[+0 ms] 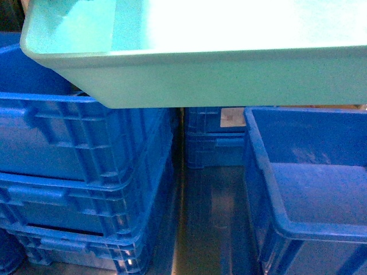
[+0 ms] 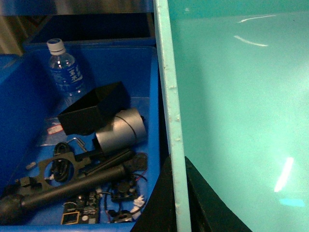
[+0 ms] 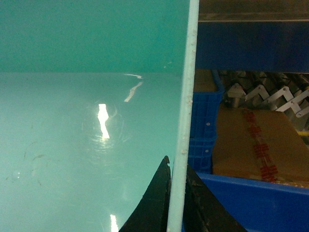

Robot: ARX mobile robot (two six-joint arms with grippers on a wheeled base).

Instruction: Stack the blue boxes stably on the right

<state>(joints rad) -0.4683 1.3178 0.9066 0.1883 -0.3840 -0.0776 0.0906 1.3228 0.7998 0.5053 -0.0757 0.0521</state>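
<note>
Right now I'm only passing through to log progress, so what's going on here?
The robot holds a turquoise tub up with both arms: the left gripper and the right gripper each clamp a side rim. It hangs above stacked dark blue crates. The left crate holds a water bottle and assorted gear.

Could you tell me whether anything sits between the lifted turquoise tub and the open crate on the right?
Nothing visible does: the turquoise tub, with both end effectors clamped on its rims, hangs above the dark blue crate, whose interior looks bare.
</note>
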